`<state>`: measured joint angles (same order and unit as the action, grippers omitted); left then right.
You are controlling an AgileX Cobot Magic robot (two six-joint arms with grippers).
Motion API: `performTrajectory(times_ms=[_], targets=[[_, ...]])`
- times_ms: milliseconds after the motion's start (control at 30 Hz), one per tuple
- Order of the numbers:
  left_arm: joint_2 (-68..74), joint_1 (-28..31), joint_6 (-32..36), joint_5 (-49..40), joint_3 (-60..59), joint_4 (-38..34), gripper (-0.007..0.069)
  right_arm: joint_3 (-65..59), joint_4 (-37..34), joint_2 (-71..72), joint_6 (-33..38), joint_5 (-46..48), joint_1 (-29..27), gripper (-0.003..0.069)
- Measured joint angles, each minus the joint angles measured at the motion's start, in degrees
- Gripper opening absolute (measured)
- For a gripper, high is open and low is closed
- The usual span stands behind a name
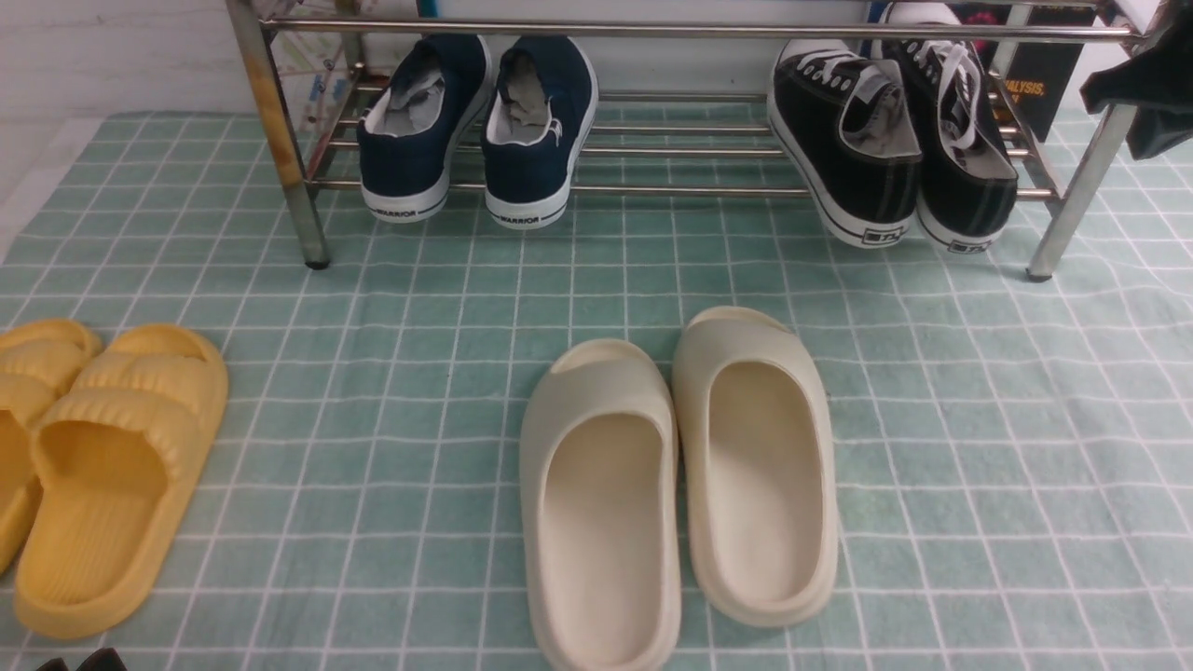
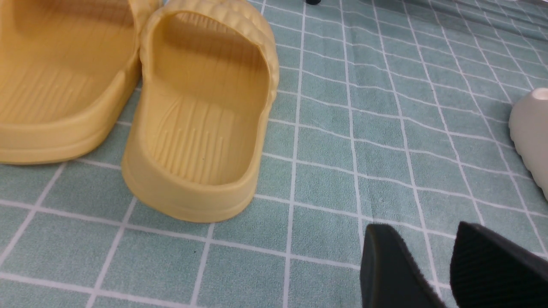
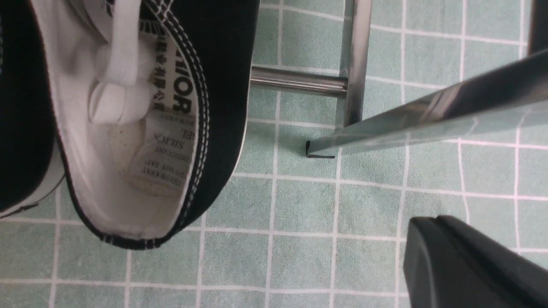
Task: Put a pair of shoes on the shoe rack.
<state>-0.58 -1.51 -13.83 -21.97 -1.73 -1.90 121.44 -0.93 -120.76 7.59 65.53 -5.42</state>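
At one o'clock in the front view, the pair of shoes [image 1: 876, 186] sits on the lower rods of the shoe rack [image 1: 671, 190], heels overhanging the front rod; blue sneakers [image 1: 536, 158] share those rods at eleven o'clock; cream slippers [image 1: 596, 503] lie at six o'clock on the desk [image 1: 373, 373], yellow slippers [image 1: 112, 466] at eight. From the left wrist, the left claw [image 2: 426, 239] hangs over the desk, fingers apart, nothing between. From the right wrist, the right claw [image 3: 434, 231] is closed and empty, near one shoe's heel.
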Motion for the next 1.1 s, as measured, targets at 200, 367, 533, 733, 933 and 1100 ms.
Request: performTrajectory(times_ms=[200, 367, 533, 733, 933, 1100], targets=[[0.0, 0.0, 0.0, 0.0, 0.0, 0.0, 0.0238, 0.0, -2.7, 0.3, 1.0, 1.7, -0.2, 0.0002], [0.0, 0.0, 0.0, 0.0, 0.0, 0.0, 0.0238, 0.0, -5.5, 1.6, 3.8, 4.9, -0.3, 0.001], [0.0, 0.0, 0.0, 0.0, 0.0, 0.0, 0.0238, 0.0, -6.0, 4.9, 4.7, 5.9, -0.3, 0.0013], [0.0, 0.0, 0.0, 0.0, 0.0, 0.0, 0.0238, -2.4, -7.4, 12.5, 4.7, 6.1, -0.3, 0.0014], [0.0, 0.0, 0.0, 0.0, 0.0, 0.0, 0.0238, -12.8, -11.7, 25.2, 4.8, 6.1, -0.3, 0.0015], [0.0, 0.0, 0.0, 0.0, 0.0, 0.0, 0.0238, -26.1, -15.9, 38.1, 6.9, 2.7, -0.3, 0.0019]])
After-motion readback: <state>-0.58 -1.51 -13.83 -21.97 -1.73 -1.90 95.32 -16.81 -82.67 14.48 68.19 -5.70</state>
